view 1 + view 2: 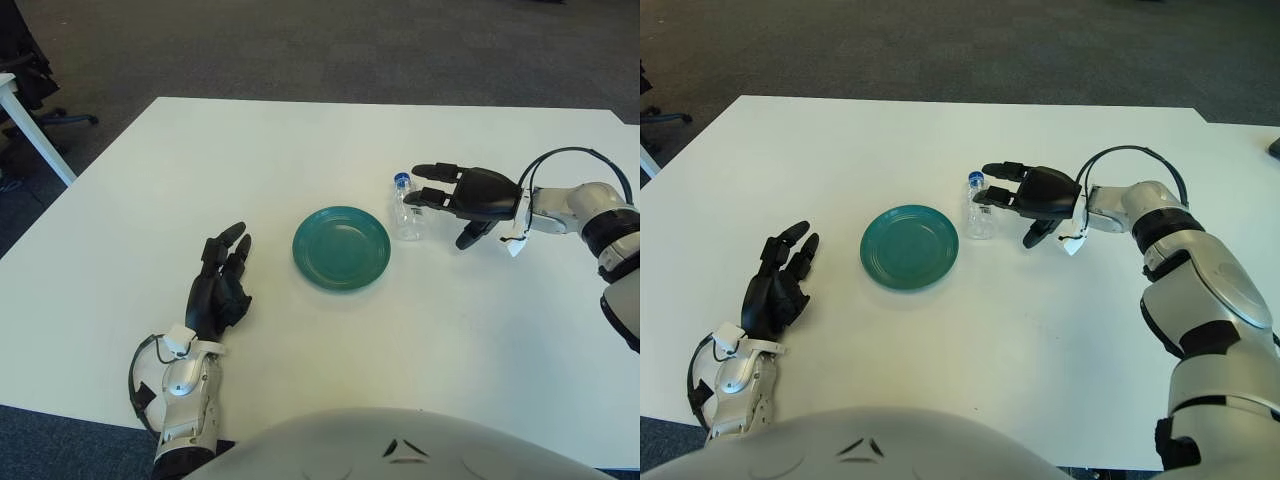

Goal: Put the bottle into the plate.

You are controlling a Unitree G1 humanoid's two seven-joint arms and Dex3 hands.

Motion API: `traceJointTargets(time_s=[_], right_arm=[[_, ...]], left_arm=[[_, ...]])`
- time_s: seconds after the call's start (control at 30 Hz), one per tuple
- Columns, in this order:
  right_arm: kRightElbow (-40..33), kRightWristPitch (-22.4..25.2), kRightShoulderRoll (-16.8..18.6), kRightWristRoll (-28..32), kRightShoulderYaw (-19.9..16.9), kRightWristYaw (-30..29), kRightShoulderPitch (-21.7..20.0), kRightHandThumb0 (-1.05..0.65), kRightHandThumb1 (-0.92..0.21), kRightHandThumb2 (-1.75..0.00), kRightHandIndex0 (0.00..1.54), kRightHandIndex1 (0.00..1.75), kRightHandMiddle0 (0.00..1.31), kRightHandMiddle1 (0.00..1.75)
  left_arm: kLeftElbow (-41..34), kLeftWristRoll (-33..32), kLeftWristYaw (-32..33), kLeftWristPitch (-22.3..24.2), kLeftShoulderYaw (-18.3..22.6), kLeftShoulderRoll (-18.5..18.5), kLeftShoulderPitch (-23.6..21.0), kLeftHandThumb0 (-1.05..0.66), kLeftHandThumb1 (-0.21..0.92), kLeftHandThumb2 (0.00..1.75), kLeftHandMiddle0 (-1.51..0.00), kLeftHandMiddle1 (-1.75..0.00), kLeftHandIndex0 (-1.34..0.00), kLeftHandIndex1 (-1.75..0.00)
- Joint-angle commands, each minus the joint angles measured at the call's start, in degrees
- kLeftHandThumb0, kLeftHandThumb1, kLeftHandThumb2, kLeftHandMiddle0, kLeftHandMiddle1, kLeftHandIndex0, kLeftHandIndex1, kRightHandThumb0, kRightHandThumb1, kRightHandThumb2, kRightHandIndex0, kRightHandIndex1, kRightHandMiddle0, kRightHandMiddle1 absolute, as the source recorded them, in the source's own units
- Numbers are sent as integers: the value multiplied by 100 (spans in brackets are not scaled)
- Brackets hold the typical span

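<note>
A small clear plastic bottle (pixel 405 210) with a blue cap lies on its side on the white table, just right of a round teal plate (pixel 341 247). My right hand (pixel 452 196) is right beside the bottle, on its right. Its fingers are spread open, with the fingertips (pixel 424 170) reaching the bottle near its top. It holds nothing. My left hand (pixel 218 284) is held a little above the table at the lower left, fingers relaxed, well apart from the plate. The plate holds nothing.
The white table (pixel 300 150) spreads wide around the plate. A black office chair base (pixel 40 110) and a white table leg (pixel 35 130) stand on the dark carpet at the far left.
</note>
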Motion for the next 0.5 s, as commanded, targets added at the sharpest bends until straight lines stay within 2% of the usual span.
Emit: traceJointTargets(time_s=[0.0,0.47], right_arm=[[129,-58,71,-112,166,-68,-145,-79,-92,-26,31,1,0,62],[255,-158,226,-152,584,-361,-150,-77,-92,-37,39,4,0,71]], left_arm=[[150,22,92,69,-113,-134,231,-90,92,97,-29,0,0,-74],[-147,141,230,78,-307,-217,488,-90,92,97,-29,0,0,-74]])
